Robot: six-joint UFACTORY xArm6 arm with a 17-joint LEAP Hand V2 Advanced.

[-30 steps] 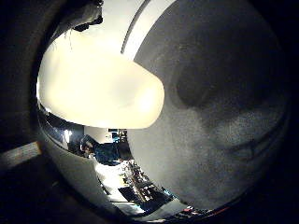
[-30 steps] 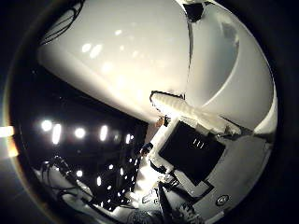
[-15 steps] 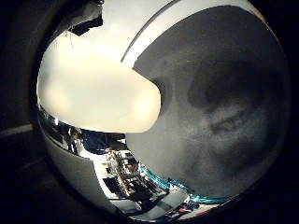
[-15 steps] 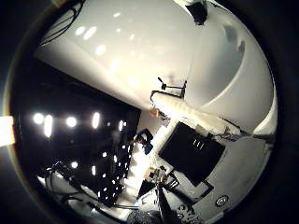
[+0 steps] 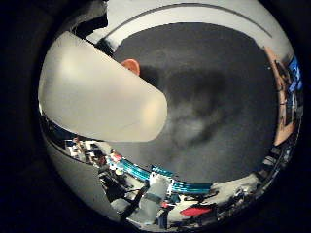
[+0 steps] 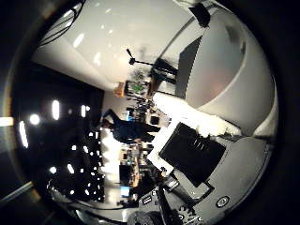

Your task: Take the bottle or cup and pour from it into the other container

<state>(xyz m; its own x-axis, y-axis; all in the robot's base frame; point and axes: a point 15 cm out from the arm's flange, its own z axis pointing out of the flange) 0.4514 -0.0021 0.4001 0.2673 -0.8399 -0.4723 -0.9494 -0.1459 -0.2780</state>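
A pale, translucent container (image 5: pixel 97 92) lies close against the palm and fills much of the right little finger side palm view. In the right thumb side palm view its white side (image 6: pixel 239 80) bulks large, and a white and black finger (image 6: pixel 192 141) of my right hand (image 6: pixel 202 159) is curled against it. The container is held above a dark grey mat (image 5: pixel 214 87). A small orange thing (image 5: pixel 128 66) peeks out from behind the container on the mat; what it is cannot be told.
A brown wooden edge (image 5: pixel 280 97) borders the mat. Beyond the mat is room clutter with teal parts (image 5: pixel 165 180). The right thumb side palm view looks out into the room at ceiling lights (image 6: pixel 33 120) and a tripod (image 6: pixel 141 61).
Both views have swung round, so the hand has turned. The pale container stays fixed against the palm. More of the dark mat shows, and the orange thing has come into view.
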